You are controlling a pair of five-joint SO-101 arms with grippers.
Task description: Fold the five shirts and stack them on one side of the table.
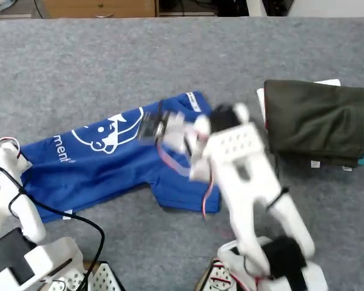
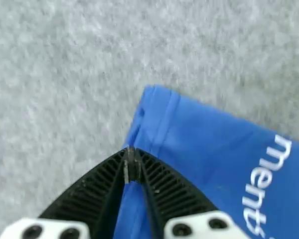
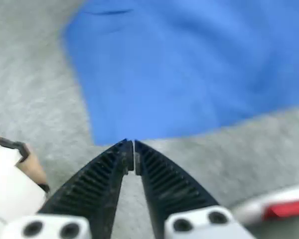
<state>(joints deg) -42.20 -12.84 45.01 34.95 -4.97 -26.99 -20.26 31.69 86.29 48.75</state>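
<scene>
Blue shirt [image 1: 124, 173] with white lettering [image 2: 269, 184]

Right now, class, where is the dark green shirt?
In the high view, the dark green shirt tops the stack on the table's right side, right of the blue shirt.

— Where does the high camera sit?
— Above and off the arms, looking down over the whole desk [image 1: 109, 54], with the arm bases at its near edge.
— And the wrist cameras?
— Each looks along its own fingers from very close. The left gripper [image 2: 131, 162] points at a shirt [image 2: 204, 149] corner, the right gripper [image 3: 130, 147] at its edge.
— Any overlap?
— All three show that shirt and the desk.
</scene>
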